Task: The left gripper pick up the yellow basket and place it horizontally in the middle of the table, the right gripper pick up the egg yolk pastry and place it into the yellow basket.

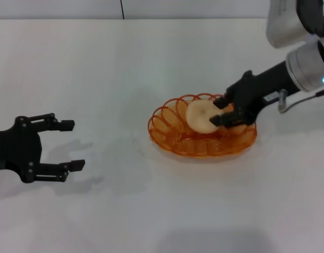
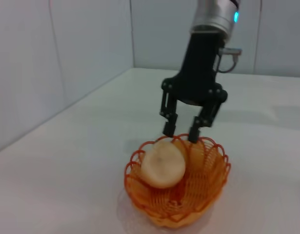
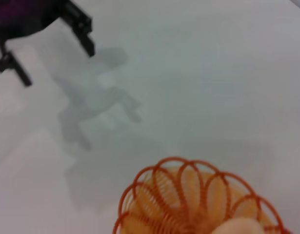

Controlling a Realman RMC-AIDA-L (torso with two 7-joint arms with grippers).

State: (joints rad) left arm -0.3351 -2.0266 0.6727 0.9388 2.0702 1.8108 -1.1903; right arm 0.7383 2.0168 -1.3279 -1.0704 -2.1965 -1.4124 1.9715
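Observation:
The yellow basket stands on the white table, right of the middle. The egg yolk pastry lies tilted inside it, leaning on the wall. My right gripper reaches in over the basket's right rim, its fingers apart, tips right at the pastry's edge. The left wrist view shows the right gripper just above the pastry and the basket, with the fingertips clear of the pastry. My left gripper is open and empty over the table's left side, well away from the basket.
The right wrist view shows the basket's rim, a bit of the pastry, and the left gripper farther off with its shadow on the table. A grey wall borders the table's far edge.

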